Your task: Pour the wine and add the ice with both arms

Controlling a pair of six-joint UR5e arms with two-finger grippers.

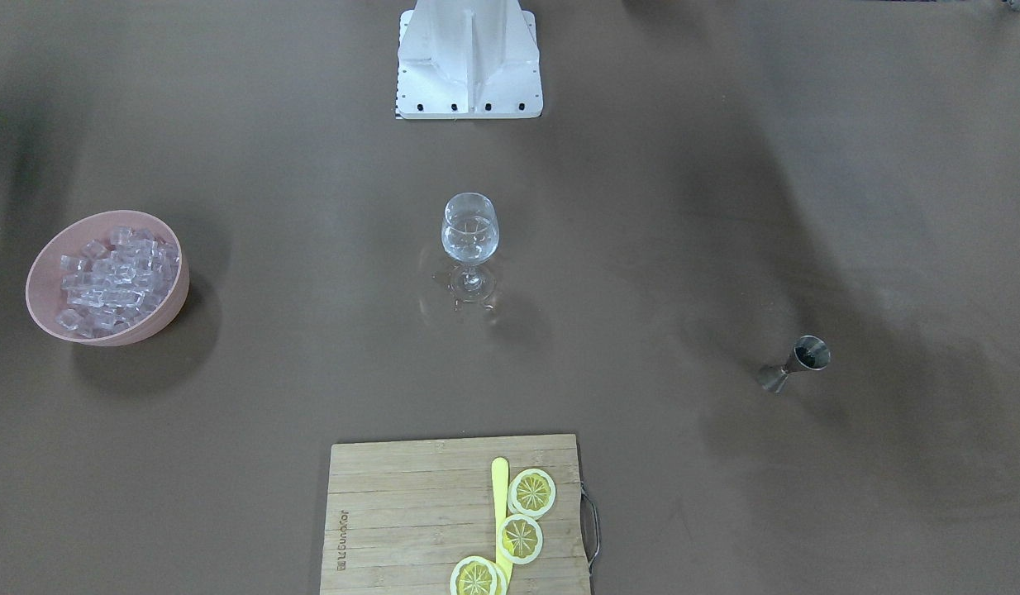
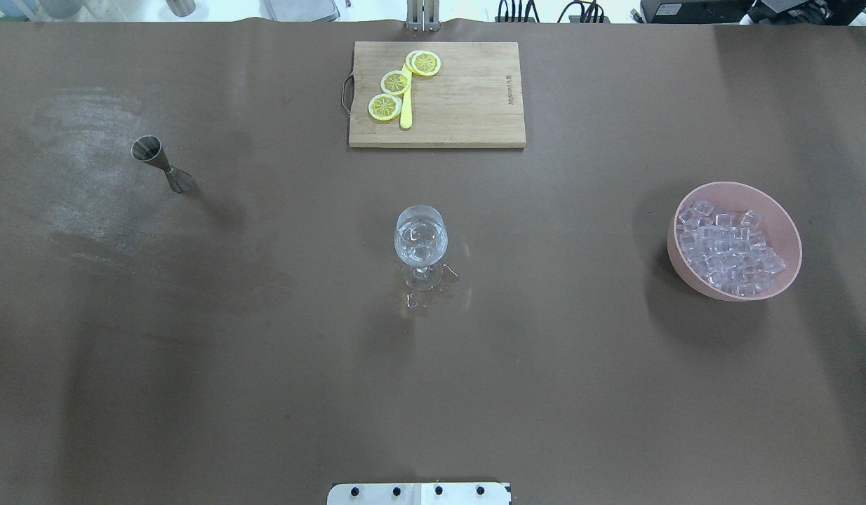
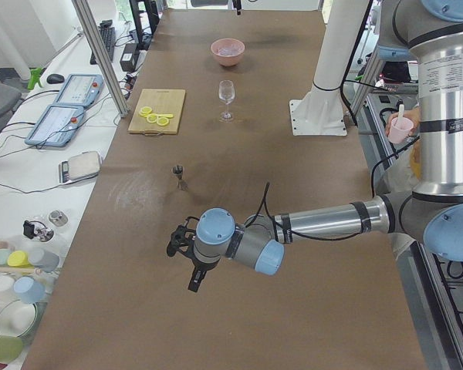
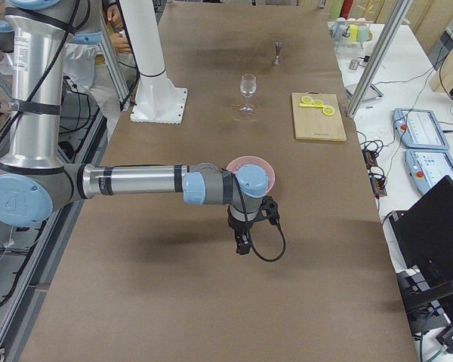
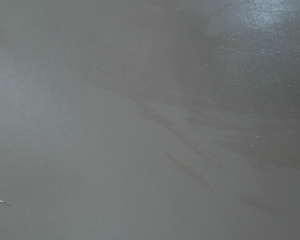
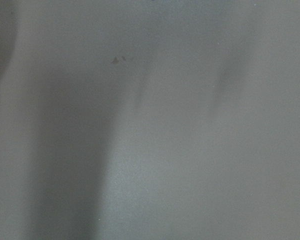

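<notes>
The ice (image 1: pixel 113 277) is a heap of small clear cubes in a pink bowl (image 1: pixel 45 268), also in the overhead view (image 2: pixel 784 231). A stemmed glass (image 1: pixel 469 231) stands upright mid-table with something clear in it and wet spots round its foot (image 2: pixel 420 235). A steel jigger (image 1: pixel 795 364) stands apart on the robot's left side (image 2: pixel 163 163). My left gripper (image 3: pixel 193 282) hangs over bare table, well short of the jigger. My right gripper (image 4: pixel 242 247) hangs just in front of the bowl (image 4: pixel 251 162). Both show only in the side views, and both are open.
A wooden cutting board (image 1: pixel 394 512) with three lemon slices (image 1: pixel 520 538) and a yellow knife (image 1: pixel 499 487) lies at the table's far edge from the robot. The white stand (image 1: pixel 469 58) is at the robot's base. Both wrist views show only brown table.
</notes>
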